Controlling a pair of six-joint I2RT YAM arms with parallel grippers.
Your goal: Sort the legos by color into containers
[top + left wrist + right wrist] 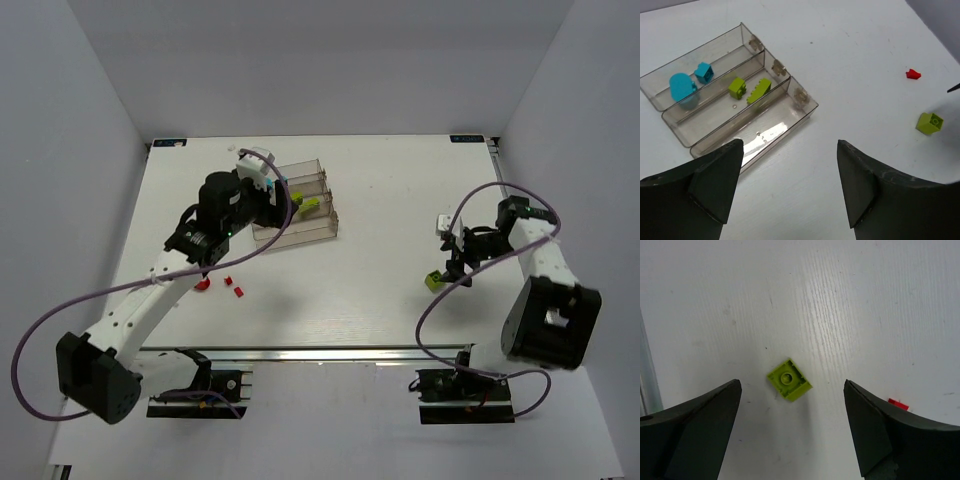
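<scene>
Sorting is partly done on a white tabletop (380, 200). A clear three-trough rack (802, 97) sits toward the left rear. Its far trough holds two blue bricks (682, 87). Its middle trough holds two green bricks (737, 87). Its near trough (765, 132) has nothing in it, so no red has been sorted yet.

The left claw (790, 165) hangs over the near side of the rack with its two fingers spread wide and nothing between them. The right claw (790, 412), well apart on the right side of the tabletop, is likewise spread wide and holds nothing. It hovers directly above a loose green brick (789, 379) that lies on the tabletop, open underside up, touching neither finger. A small red piece (898, 403) lies near that brick, partly hidden behind one finger.

Toward the front, near the left arm, lie what look like three more red pieces (203, 285). They are too small in the overhead view to count with certainty.

As I judge it, blue seems finished, since no blue shows outside the rack. Green needs the one loose brick carried across to the middle trough. All the red remains to be gathered into the near trough.
</scene>
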